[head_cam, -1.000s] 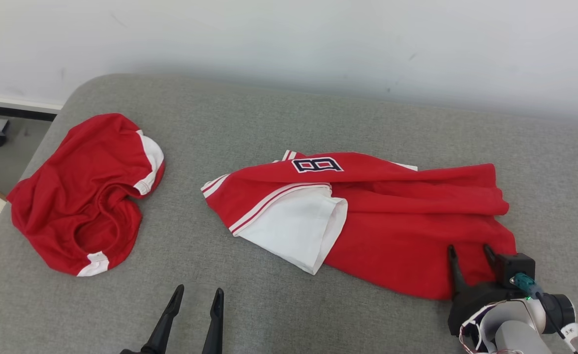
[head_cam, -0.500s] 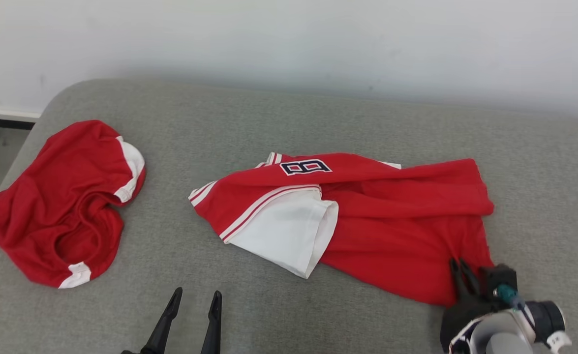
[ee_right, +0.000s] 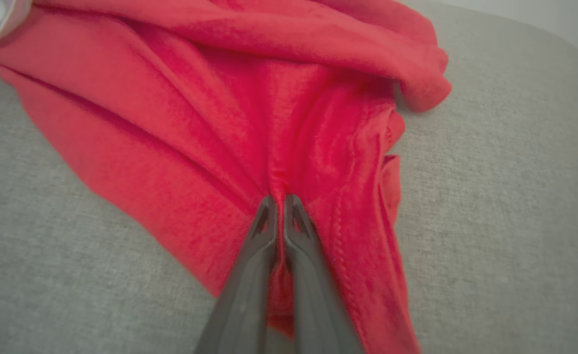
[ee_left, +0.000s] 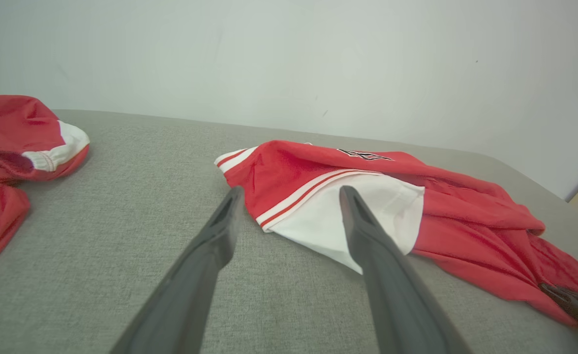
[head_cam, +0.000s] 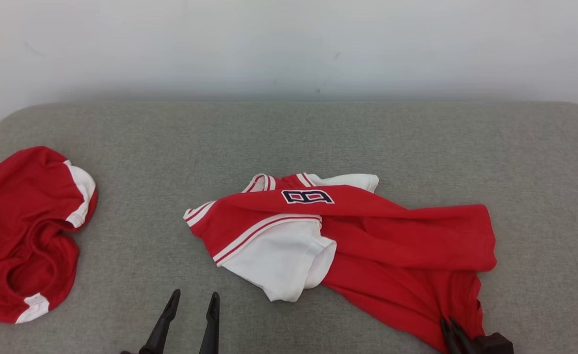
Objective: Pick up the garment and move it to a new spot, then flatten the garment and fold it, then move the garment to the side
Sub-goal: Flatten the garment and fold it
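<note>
- Second red top (head_cam: 23, 236): crumpled on grey cushion (head_cam: 289, 132), well left of L gripper.
- L gripper (head_cam: 195, 295): fingers spread wide, nothing betw. them.
- Garment (head_cam: 367, 236): red w/ white sleeve, rumpled, ahead-right of L gripper; near corner reaches R gripper.
- R gripper (ee_right: 280, 199): clenched on a pinch of garment's red fabric, near its edge.

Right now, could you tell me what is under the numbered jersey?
The grey cushion lies under the jersey. A white sleeve pokes out from beneath its striped red fold. Anything else below is covered by cloth.
</note>
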Robot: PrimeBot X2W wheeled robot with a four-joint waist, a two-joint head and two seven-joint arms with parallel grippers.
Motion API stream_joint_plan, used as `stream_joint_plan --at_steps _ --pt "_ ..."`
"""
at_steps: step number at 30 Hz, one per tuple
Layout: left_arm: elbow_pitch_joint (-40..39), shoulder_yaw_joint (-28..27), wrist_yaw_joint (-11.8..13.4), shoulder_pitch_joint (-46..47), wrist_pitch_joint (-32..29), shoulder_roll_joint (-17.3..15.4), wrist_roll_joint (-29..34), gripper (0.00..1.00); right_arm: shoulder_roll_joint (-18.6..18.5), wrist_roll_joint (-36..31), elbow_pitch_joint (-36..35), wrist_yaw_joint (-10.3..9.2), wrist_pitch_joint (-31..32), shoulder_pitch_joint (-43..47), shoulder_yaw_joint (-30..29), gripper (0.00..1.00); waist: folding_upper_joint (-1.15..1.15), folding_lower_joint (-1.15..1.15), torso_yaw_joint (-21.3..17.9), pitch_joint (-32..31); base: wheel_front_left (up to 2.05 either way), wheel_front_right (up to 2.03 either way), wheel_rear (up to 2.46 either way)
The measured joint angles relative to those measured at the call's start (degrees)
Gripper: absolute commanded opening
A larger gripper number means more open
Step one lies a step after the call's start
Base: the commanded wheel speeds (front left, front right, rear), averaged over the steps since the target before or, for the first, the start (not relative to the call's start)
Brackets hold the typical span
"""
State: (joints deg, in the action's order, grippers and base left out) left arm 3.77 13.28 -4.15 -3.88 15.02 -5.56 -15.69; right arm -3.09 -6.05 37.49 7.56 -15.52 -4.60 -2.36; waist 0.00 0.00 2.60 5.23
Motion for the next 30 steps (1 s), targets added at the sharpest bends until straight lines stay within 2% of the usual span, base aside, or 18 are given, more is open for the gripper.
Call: stream_joint_plan --at_steps 7,8,9,12,20,27,30 --pt "1.55 -0.53 -0.47 -0.09 0.0 0.32 0.03 1.0 0.04 1.83 -2.07 0.0 1.3 1.94 0.93 0.0 0.0 0.0 -1.93 -0.34 0.0 0.0 0.0" --pt "2.3 -0.23 -0.58 -0.23 -0.02 0.22 0.08 1.0 0.09 2.48 -2.43 0.0 1.41 2.12 1.02 0.74 0.0 0.0 -2.15 -0.44 0.0 0.0 0.0" --pt "2.99 -0.02 -0.74 -0.35 -0.27 0.19 0.11 1.0 0.12 2.87 -2.93 0.0 1.44 2.38 0.99 1.0 0.0 0.0 -2.37 -0.57 0.0 0.0 0.0" --pt "3.8 0.02 -0.9 -0.44 -1.46 0.29 -0.97 1.0 0.0 2.97 -7.21 0.0 1.18 3.31 1.29 1.0 0.0 0.0 -3.06 -0.83 0.0 0.0 0.0" --pt "8.79 4.71 -2.44 3.1 -5.8 0.13 -2.65 1.0 -0.49 1.67 -26.77 0.0 0.37 3.98 -0.68 1.0 0.0 0.0 -5.01 0.46 0.0 0.0 0.0" --pt "17.86 10.57 -3.22 10.58 -8.95 0.94 -8.31 1.0 0.04 2.01 -29.18 0.0 0.37 5.24 0.93 1.0 0.01 0.01 -6.6 2.1 0.0 0.0 0.0" --pt "20.37 11.43 -3.27 12.26 -9.39 1.29 -10.51 1.0 0.04 1.99 -29.54 0.0 0.37 5.22 0.79 1.0 0.01 0.01 -7.28 2.66 0.0 0.0 0.0"
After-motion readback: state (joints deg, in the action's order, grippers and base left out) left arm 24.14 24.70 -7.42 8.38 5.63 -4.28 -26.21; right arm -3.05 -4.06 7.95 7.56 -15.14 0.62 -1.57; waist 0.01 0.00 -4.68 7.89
